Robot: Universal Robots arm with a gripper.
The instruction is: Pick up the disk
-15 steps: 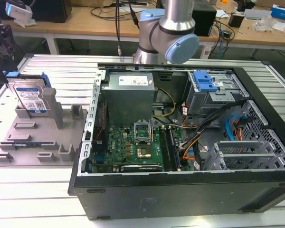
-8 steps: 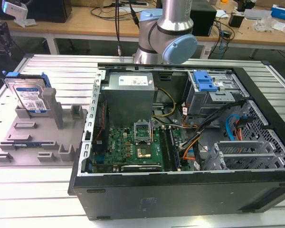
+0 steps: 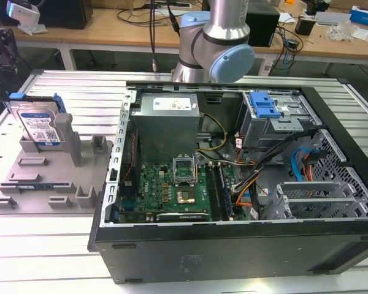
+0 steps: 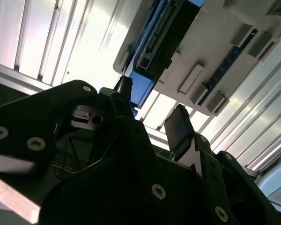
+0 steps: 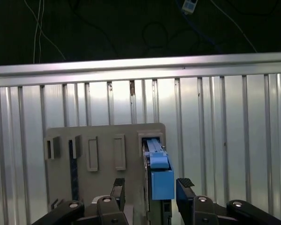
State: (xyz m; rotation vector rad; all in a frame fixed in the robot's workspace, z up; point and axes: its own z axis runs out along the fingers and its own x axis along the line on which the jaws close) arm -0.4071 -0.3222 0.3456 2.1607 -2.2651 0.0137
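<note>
The disk (image 3: 40, 125) stands upright on its edge in a slot at the back of the grey fixture tray (image 3: 49, 177), at the exterior view's left. It is silver, with a white-and-blue label and blue side rails. In the first wrist view I look down on the disk (image 5: 157, 173) edge-on, its blue rail uppermost. My gripper (image 5: 152, 186) is open, one black fingertip to either side of that edge and apart from it. In the second wrist view the gripper (image 4: 152, 117) is just as wide open before the disk (image 4: 166, 28) and the tray (image 4: 210, 51).
An open computer case (image 3: 233, 184) takes up the middle and right of the ribbed metal table (image 3: 73, 86), right beside the tray. A blue-handled drive cage (image 3: 264, 107) sits inside it. The arm's column (image 3: 214, 43) rises behind the case. Cluttered benches stand at the back.
</note>
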